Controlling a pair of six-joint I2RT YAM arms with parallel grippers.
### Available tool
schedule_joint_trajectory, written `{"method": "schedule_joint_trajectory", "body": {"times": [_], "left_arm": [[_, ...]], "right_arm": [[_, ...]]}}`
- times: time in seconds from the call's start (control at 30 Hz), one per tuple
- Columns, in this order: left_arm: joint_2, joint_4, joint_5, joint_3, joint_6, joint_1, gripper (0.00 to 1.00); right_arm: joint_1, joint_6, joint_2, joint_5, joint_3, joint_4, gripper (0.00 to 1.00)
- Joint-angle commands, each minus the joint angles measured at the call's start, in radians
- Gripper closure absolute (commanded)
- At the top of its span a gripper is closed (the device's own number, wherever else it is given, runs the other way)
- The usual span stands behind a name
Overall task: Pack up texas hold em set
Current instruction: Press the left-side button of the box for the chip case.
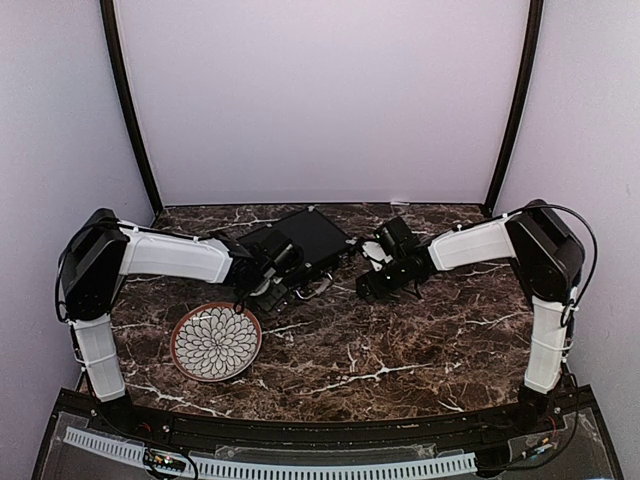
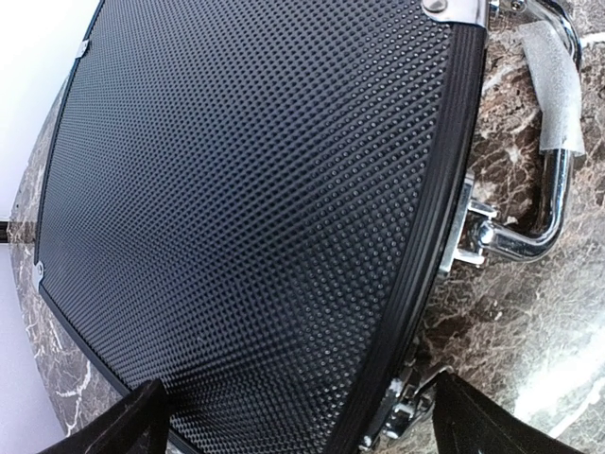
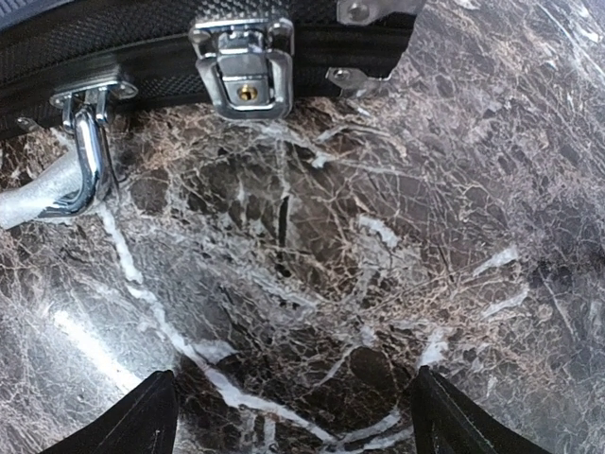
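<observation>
The texas hold em set shows only as its black briefcase (image 1: 305, 235), lying shut at the back middle of the table. No chips, cards, dice or buttons are visible. In the left wrist view the dimpled lid (image 2: 246, 208) fills the frame, with the chrome handle (image 2: 560, 180) and a latch (image 2: 408, 416) along its right edge. My left gripper (image 2: 302, 437) stands open, straddling the lid's near edge and holding nothing. My right gripper (image 3: 293, 426) hangs open over bare marble, just in front of the case's front edge, facing a closed silver latch (image 3: 244, 80) and the handle (image 3: 87, 156).
A round white-patterned plate (image 1: 216, 342) with a brown rim lies at the front left, just in front of the left forearm. The dark marble table (image 1: 420, 340) runs to the side walls and a black front rail.
</observation>
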Motion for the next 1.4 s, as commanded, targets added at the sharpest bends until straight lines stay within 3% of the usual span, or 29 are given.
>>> {"method": "schedule_joint_trajectory", "body": {"times": [0.0, 0.3, 0.5, 0.57, 0.73, 0.87, 1.0, 1.37], "left_arm": [[0.087, -0.089, 0.074, -0.04, -0.022, 0.011, 0.01], [0.101, -0.032, -0.106, -0.087, -0.028, -0.058, 0.01], [0.084, -0.024, -0.153, -0.103, -0.032, -0.086, 0.01], [0.048, -0.008, -0.121, -0.108, -0.025, -0.086, 0.01], [-0.084, 0.023, 0.149, -0.1, -0.007, -0.059, 0.01], [-0.096, -0.035, 0.235, -0.056, 0.007, -0.032, 0.01], [-0.077, -0.097, 0.269, -0.016, 0.009, -0.004, 0.01], [0.043, -0.158, 0.159, 0.057, 0.038, 0.001, 0.01]], "right_arm": [[0.001, 0.007, 0.011, -0.01, -0.001, 0.026, 0.14], [0.001, 0.005, 0.018, -0.008, 0.007, 0.025, 0.14], [0.002, 0.002, 0.02, -0.007, 0.017, 0.016, 0.14], [0.003, 0.0, 0.019, -0.007, 0.018, 0.014, 0.14], [0.001, -0.001, 0.013, -0.007, 0.013, 0.013, 0.14], [0.002, -0.001, 0.008, -0.008, 0.007, 0.017, 0.14], [0.002, -0.004, 0.007, -0.011, 0.005, 0.016, 0.14], [0.002, -0.008, 0.009, -0.021, 0.006, 0.015, 0.14]]}}
